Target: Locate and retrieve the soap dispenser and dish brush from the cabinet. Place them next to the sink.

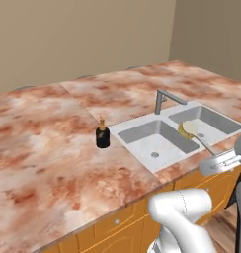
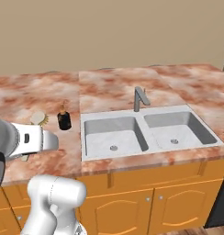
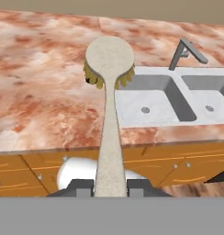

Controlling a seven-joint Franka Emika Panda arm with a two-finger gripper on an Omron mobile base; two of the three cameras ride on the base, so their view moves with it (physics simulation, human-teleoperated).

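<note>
While the marbled reddish table (image 1: 53, 148) is being viewed from behind the robot, the dish brush (image 3: 109, 69) is being held in the air by its pale handle, which is being clamped between the two dark fingers of the claw (image 3: 110, 187). The round yellow-bristled head is being pointed away from the hand, toward the table and the sink (image 2: 146, 133). The soap dispenser (image 1: 102, 134), a squat black bottle with a copper pump, is being kept upright on the table just beside the left edge of the sink, whose grey faucet (image 2: 140, 98) is being shown behind the basins.
</note>
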